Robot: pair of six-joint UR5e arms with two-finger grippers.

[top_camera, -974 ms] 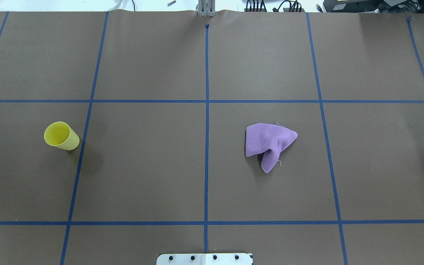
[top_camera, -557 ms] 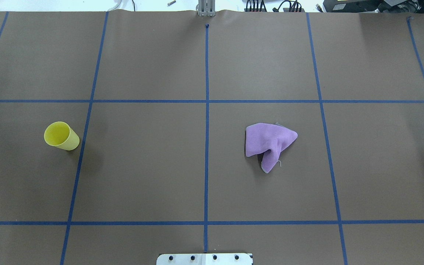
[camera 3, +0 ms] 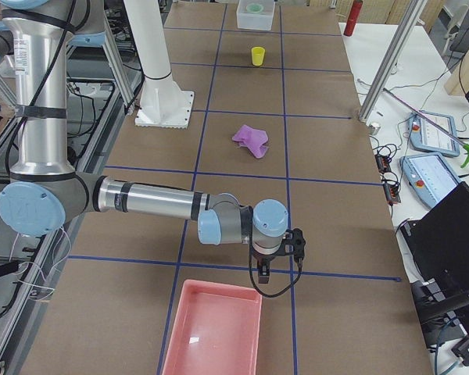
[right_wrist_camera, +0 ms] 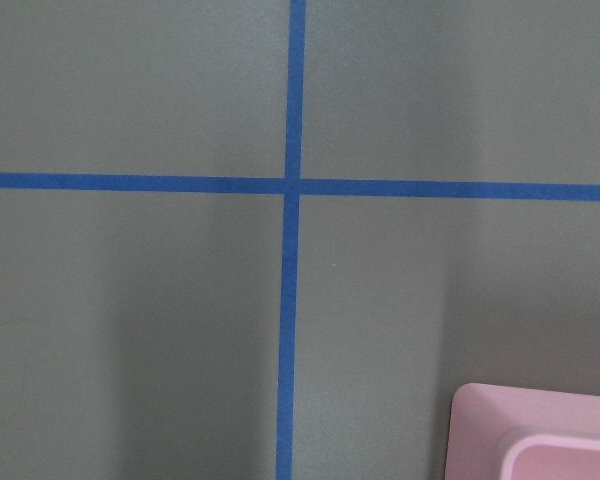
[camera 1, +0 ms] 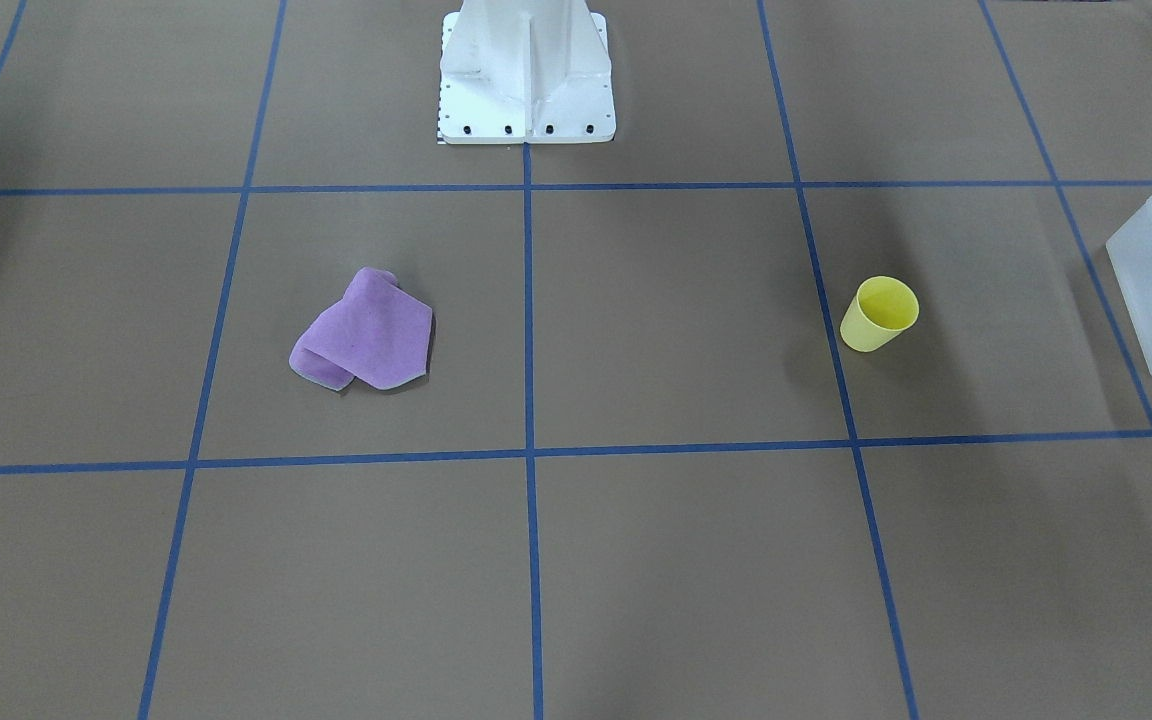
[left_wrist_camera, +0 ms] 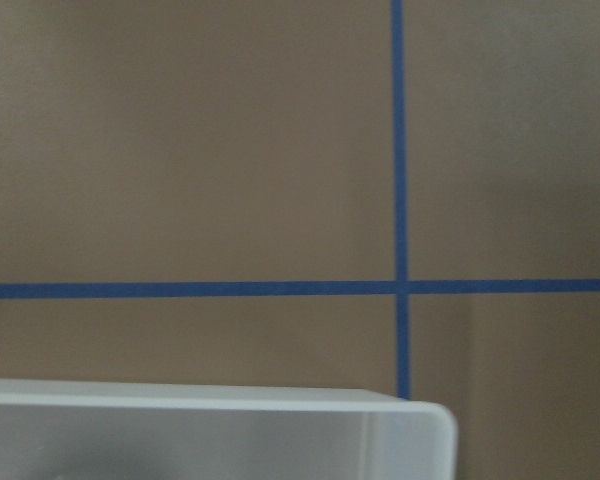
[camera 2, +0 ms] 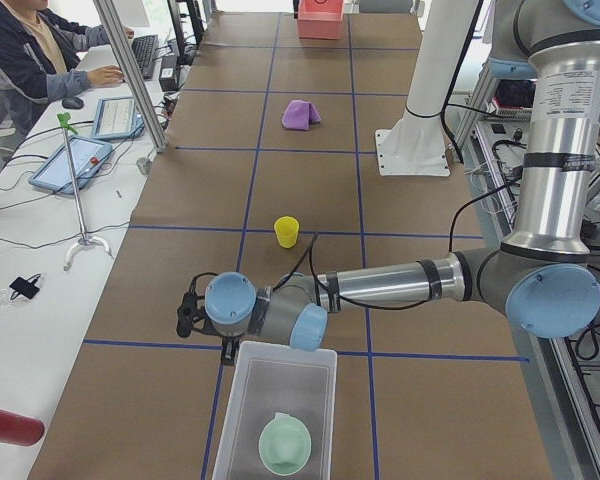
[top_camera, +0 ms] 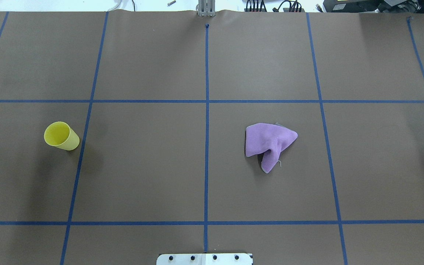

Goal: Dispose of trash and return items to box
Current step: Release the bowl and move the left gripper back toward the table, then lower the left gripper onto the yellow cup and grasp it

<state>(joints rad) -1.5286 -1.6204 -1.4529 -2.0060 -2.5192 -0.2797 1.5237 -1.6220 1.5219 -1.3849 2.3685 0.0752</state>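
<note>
The yellow cup (top_camera: 61,135) stands upright on the left half of the table; it also shows in the front view (camera 1: 879,313). The mint-green bowl (camera 2: 284,444) sits inside the frosted box (camera 2: 231,420) at the table's left end. My left gripper (camera 2: 227,352) hangs just beside the box's rim (left_wrist_camera: 180,398), away from the cup; I cannot tell whether it is open or shut. My right gripper (camera 3: 263,275) hangs at the table's right end, and I cannot tell its state either.
A crumpled purple cloth (top_camera: 269,143) lies right of the table's centre. A pink bin (camera 3: 211,336) stands at the right end, just below my right gripper. The white robot base (camera 1: 526,70) stands at the near edge. An operator sits beyond the far side.
</note>
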